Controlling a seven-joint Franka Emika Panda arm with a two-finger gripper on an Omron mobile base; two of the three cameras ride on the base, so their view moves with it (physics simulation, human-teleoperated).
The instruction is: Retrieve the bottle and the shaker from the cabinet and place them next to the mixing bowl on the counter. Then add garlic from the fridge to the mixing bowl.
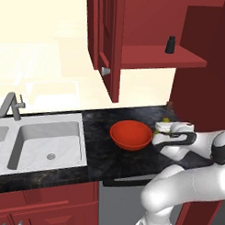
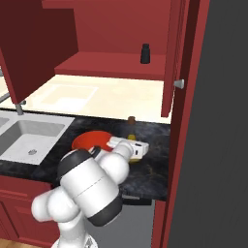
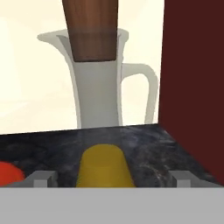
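The bottle (image 3: 104,168) stands upright on the black counter (image 1: 101,162), just right of the red mixing bowl (image 1: 131,134). Its yellow base, clear neck and brown stopper (image 3: 92,26) rise close in the hand view. My gripper (image 3: 111,177) is open, level with the base, one fingertip (image 3: 41,177) on each side with a gap to the glass. In the base views the gripper (image 1: 165,127) (image 2: 131,147) sits low over the counter, with the bottle's stopper (image 2: 131,119) showing above it. The black shaker (image 1: 170,44) (image 2: 145,53) stands on the shelf of the open cabinet (image 1: 108,36).
A white sink (image 1: 49,139) with a faucet (image 1: 11,106) lies left of the bowl. A dark red wall panel (image 1: 197,99) stands close to the right of the bottle. The open cabinet door (image 2: 174,53) hangs above it. A tall grey surface (image 2: 227,145) rises at the far right.
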